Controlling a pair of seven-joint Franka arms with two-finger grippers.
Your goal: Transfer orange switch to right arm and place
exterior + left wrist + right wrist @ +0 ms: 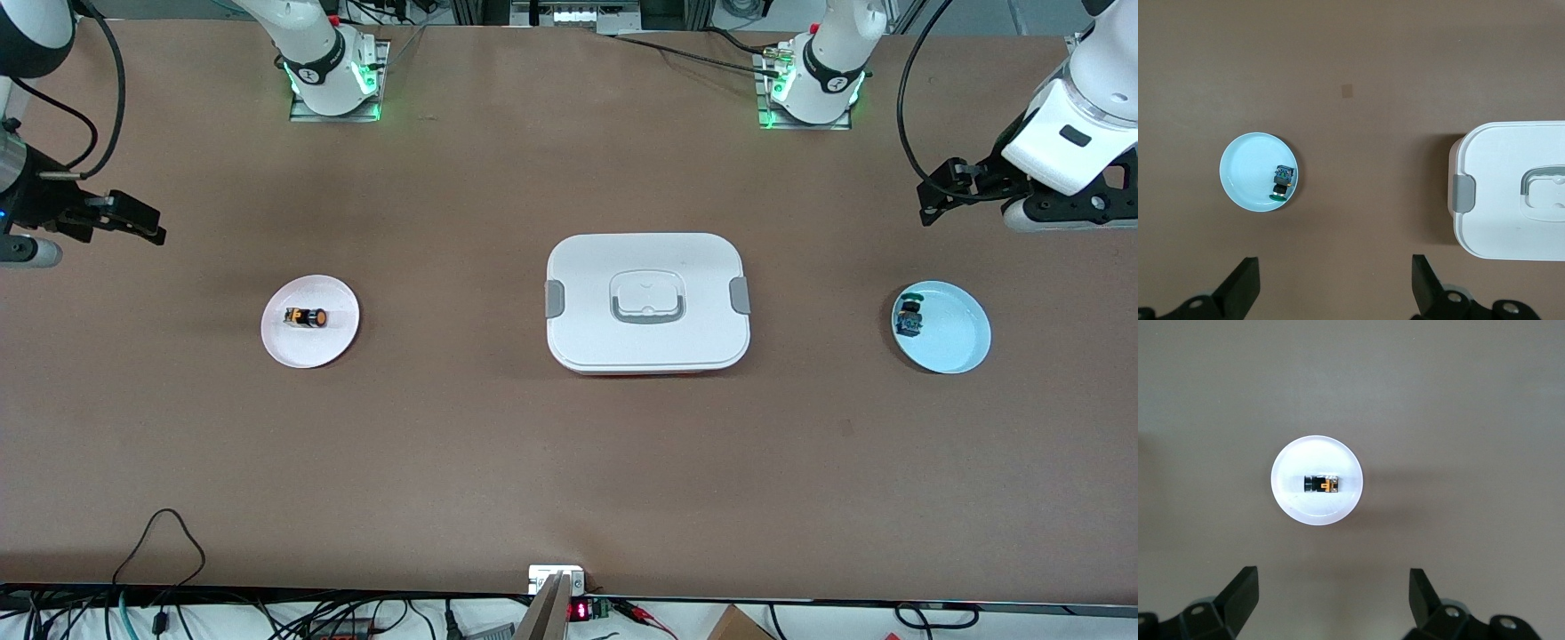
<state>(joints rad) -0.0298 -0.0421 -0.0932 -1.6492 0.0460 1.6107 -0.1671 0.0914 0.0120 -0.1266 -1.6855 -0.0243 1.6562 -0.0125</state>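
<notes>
Toward the right arm's end of the counter (498, 462), the right gripper (124, 218) hangs in the air above bare brown surface, its jaws spread wide and holding nothing; the right wrist view shows both black fingers (1238, 597) well apart with the pink plate (1288, 500) between and past them. On that pink plate (302, 351) lies the orange switch (307, 317), tipped on its side, its black body and orange part both showing; in the right wrist view the orange switch (1323, 483) rests near the plate's middle. At the counter's middle sits a white lidded box (647, 302) with grey clips at its two ends and a recessed handle in the lid. Nearer the left arm's end is a pale blue plate (956, 342), and against its rim on the side toward the box lies a black switch with a blue-green top (909, 317), also seen in the left wrist view (1281, 181). Over the counter at that end the left gripper (965, 191) waits, jaws fully apart and empty, its fingers (1241, 287) wide in the left wrist view.
</notes>
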